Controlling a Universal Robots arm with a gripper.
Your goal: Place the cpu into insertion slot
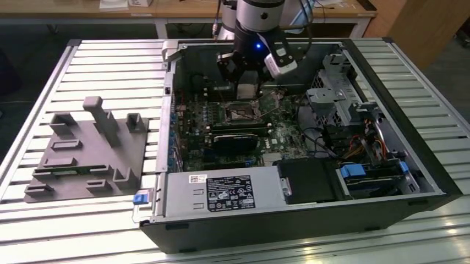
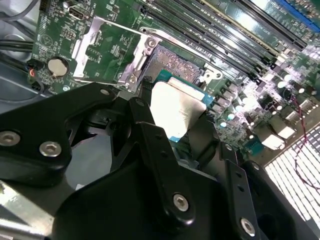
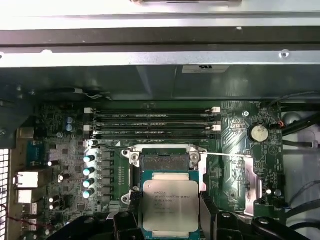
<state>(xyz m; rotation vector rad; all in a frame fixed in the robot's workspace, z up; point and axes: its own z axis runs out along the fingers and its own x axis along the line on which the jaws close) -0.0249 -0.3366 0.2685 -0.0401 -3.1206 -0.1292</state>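
Inside gripper — cpu, held (nr insertion slot).

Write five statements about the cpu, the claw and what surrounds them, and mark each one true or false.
1. The claw grips the cpu by its edges. True.
2. The cpu lies flat in the insertion slot. False: it is held in the claw, and the slot's dark centre is bare.
3. The slot's metal frame is swung open. True.
4. The grey fixture stands at the exterior view's right of the computer case. False: it stands at that view's left.
5. A round coin cell sits on the green board. True.
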